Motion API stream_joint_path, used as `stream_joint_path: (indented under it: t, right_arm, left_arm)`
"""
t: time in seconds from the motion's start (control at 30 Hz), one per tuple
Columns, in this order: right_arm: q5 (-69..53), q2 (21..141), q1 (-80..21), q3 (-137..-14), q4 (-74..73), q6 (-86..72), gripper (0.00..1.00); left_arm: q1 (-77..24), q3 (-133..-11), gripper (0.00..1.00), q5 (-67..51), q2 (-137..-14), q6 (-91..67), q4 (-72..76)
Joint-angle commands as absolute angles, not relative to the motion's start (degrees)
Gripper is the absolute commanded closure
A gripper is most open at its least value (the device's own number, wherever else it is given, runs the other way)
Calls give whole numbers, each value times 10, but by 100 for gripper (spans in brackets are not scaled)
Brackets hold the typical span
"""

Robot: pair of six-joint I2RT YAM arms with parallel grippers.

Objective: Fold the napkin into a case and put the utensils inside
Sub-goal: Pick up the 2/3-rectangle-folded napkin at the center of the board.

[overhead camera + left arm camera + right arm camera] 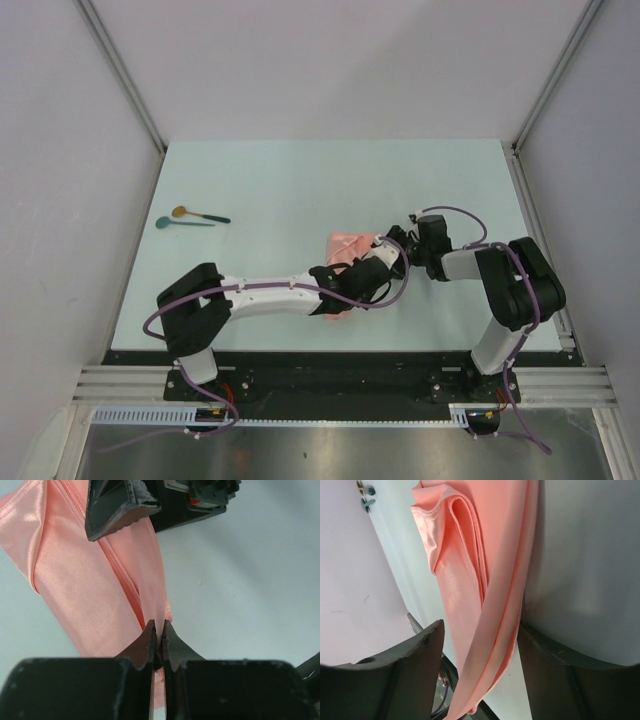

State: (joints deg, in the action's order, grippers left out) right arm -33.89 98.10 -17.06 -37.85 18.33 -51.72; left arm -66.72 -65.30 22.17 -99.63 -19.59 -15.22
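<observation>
The top camera looks down from high over the near edge onto the whole table (280, 180). Both wrist cameras sit very close, low and facing inward. All three views share the pink napkin (348, 243).

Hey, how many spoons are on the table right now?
2. Both lie side by side at the table's far left: the gold-bowled spoon just beyond the teal-bowled spoon. The folded napkin could hide another, but none shows.
</observation>
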Motion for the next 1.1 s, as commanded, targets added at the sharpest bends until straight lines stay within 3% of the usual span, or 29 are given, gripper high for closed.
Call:
stream_joint_path:
  t: [0.0,0.2,0.53,0.63,0.67,0.77,0.83,0.97,1.07]
  right_arm:
    - [-317,1021,-172,-395,220,-496,39]
    - [-316,1050,-159,-410,250,-483,46]
    - [-335,1089,-149,-428,300,-482,77]
    - [-346,1096,-150,-436,300,-478,92]
    - [-348,1096,-153,-438,298,-476,94]
    - [-341,1090,-157,-440,281,-461,95]
    - [-338,1085,-158,-439,272,-452,96]
    - [-330,1078,-162,-446,250,-439,98]
    - [-328,1074,-165,-450,238,-434,99]
  left_arm:
    - [-663,-644,99,213,-962,-211,-138]
    - [-662,-629,99,207,-954,-212,-127]
    - [-661,-617,98,181,-951,-209,-112]
    - [-657,-608,77,146,-940,-204,-102]
    - [-652,-606,57,134,-926,-203,-96]
    - [-620,-599,43,63,-879,-214,-86]
    - [-587,-598,43,22,-857,-230,-81]
    - [-518,-615,65,-12,-853,-286,-84]
    - [-455,-654,85,-39,-923,-325,-105]
